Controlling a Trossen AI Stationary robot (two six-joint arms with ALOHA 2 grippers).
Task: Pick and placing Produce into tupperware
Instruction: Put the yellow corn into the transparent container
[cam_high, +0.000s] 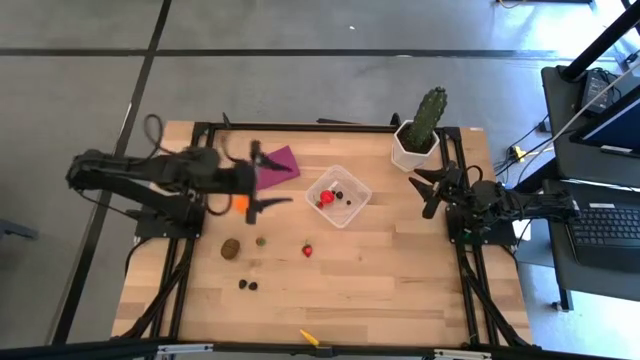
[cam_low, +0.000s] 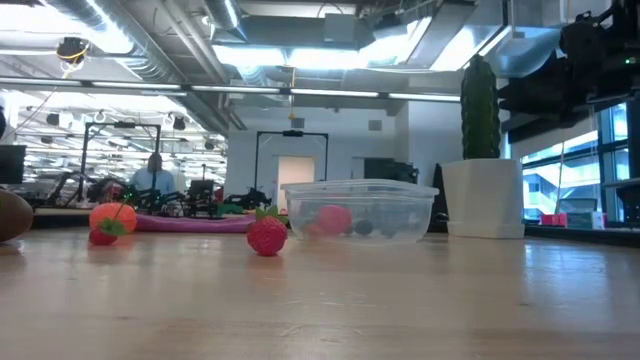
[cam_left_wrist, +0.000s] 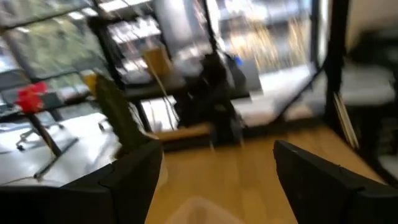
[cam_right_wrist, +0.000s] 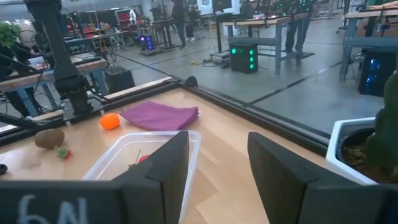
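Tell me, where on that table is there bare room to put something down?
The widest bare wood lies between the clear container and the right gripper, running on to the table's near edge. It is crowded around the left gripper: the purple cloth, orange ball, kiwi, strawberry and dark berries.

You're working in a robotics lab or workshop: a wooden table (cam_high: 380, 270) in a black frame stands on a grey concrete floor (cam_high: 300, 70) marked with dark lines. Far behind it run workbenches (cam_right_wrist: 261, 25), ceiling strip lights (cam_low: 300, 55), exposed ducts, and a person (cam_low: 155, 175) seated at a bench.
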